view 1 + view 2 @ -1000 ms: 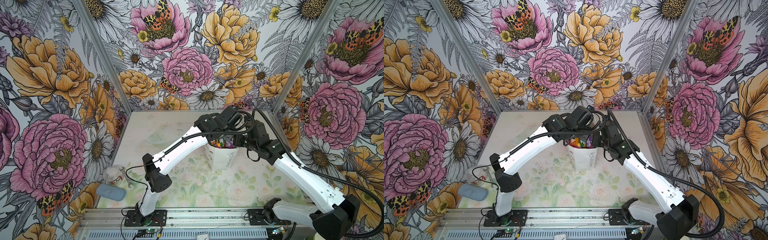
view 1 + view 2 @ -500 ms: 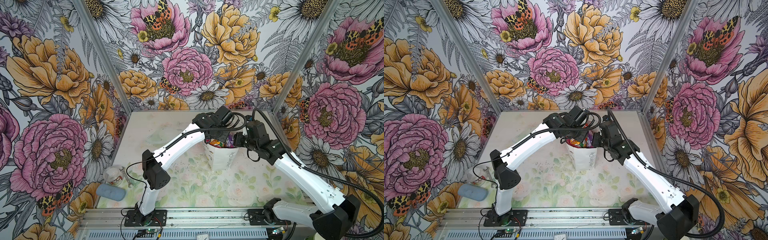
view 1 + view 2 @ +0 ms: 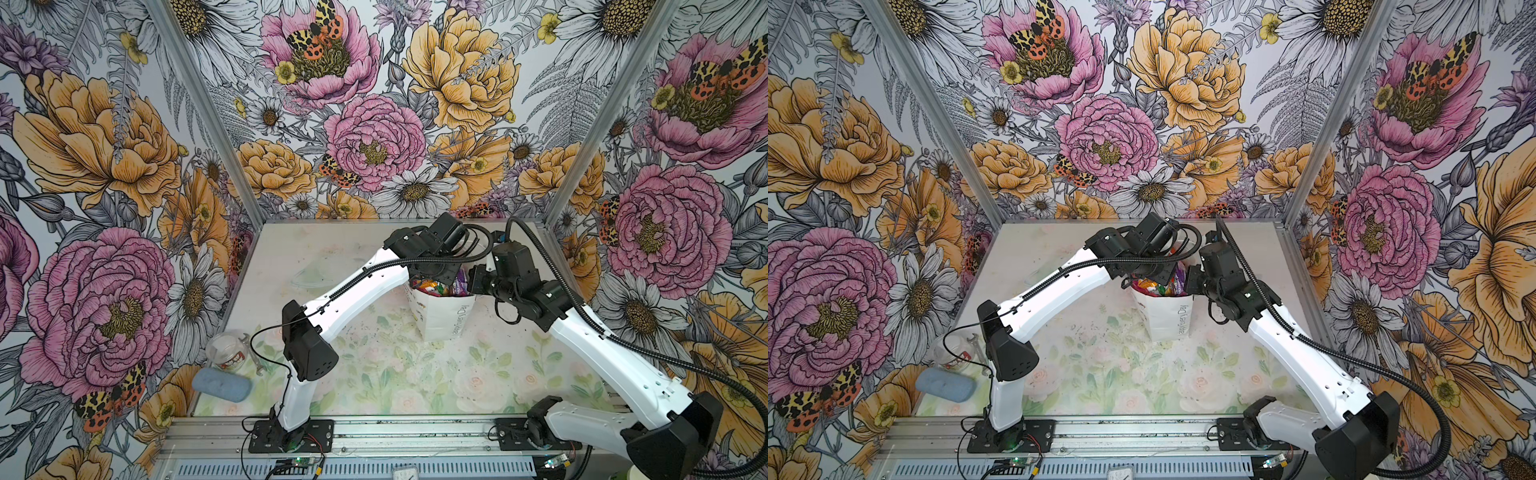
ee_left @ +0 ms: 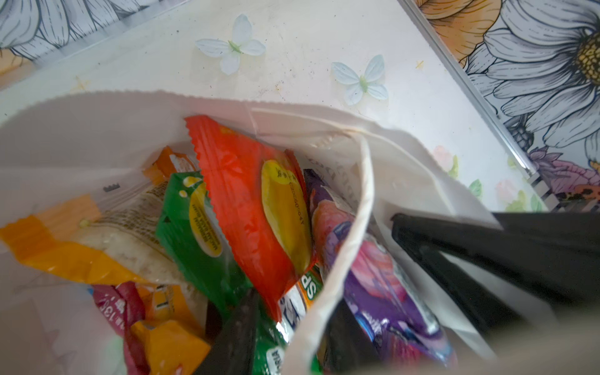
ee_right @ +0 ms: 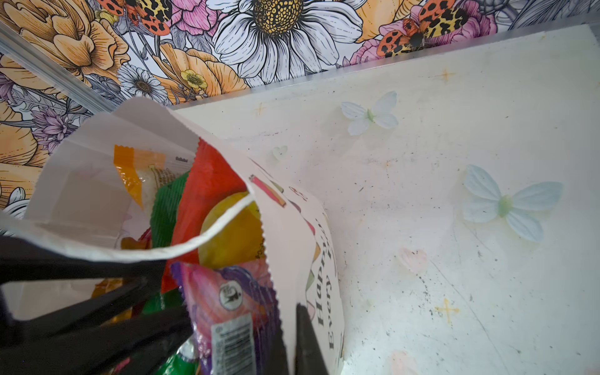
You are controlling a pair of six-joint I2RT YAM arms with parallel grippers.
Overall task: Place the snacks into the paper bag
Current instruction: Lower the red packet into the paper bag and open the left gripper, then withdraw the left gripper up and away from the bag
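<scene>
Bag (image 3: 440, 320) stands upright right of centre in both top views, toward the back of the table (image 3: 374, 374). It's stuffed, with snacks (image 4: 256, 207) piled up near the rim. I can't spot any loose packets on the table, so I'd guess this is about the last drop.

What could go sideways: the cord handle (image 4: 357, 201) droops across the mouth right by the left gripper (image 4: 292, 319). Pulling up could hook it and yank the bag over, or drag a packet out. The red-orange packet (image 5: 207, 185) stands tall against the rim (slippery crinkly stuff) and could flop out if the bag gets jostled. The right gripper (image 5: 293, 328) is clamped on the paper wall, one finger outside, so a hard tug might tear it.

The left gripper is down in the mouth with jaws parted and nothing clearly pinched. The green packet (image 4: 194, 253) lies between and under its fingers, with the purple packet (image 4: 383, 292) just beside. That purple packet is also just inside the wall the right gripper pinches.
</scene>
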